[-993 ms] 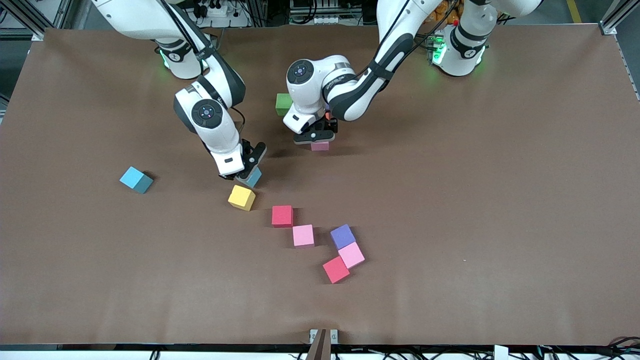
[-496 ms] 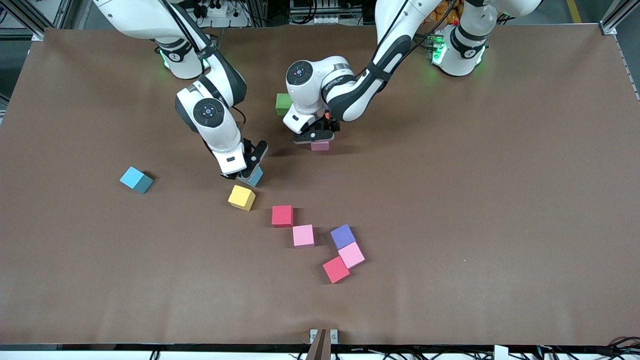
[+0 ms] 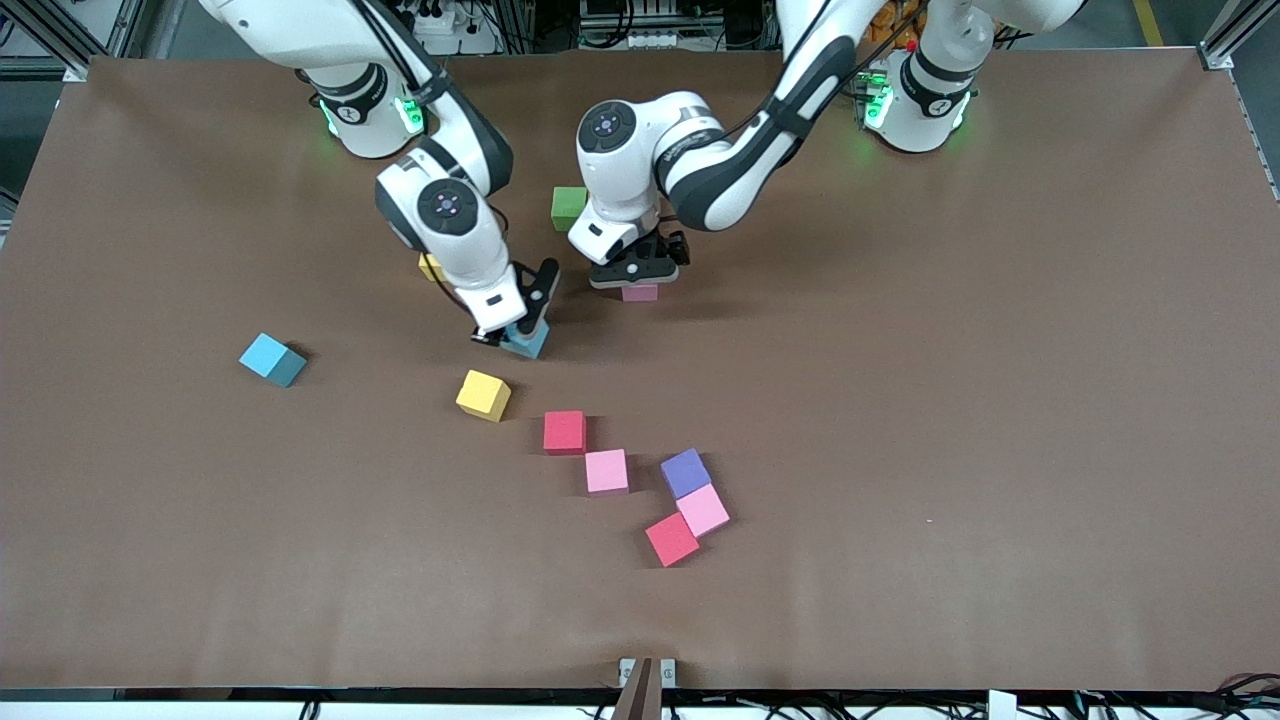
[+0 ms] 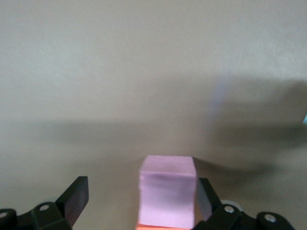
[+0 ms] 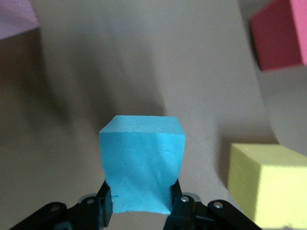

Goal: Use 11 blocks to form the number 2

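Right gripper (image 3: pixel 512 335) clamps a light blue matte foam cube (image 5: pixel 142 163), aloft above the brown table (image 3: pixel 950 400) near the yellow foam cube (image 3: pixel 484 394). Left gripper (image 4: pixel 139 208) stands wide around a pink foam cube (image 4: pixel 168 190) resting beside an orange foam cube.

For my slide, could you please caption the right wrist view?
Right end effector shut on a matte light blue cube, with a yellow cube beside it.
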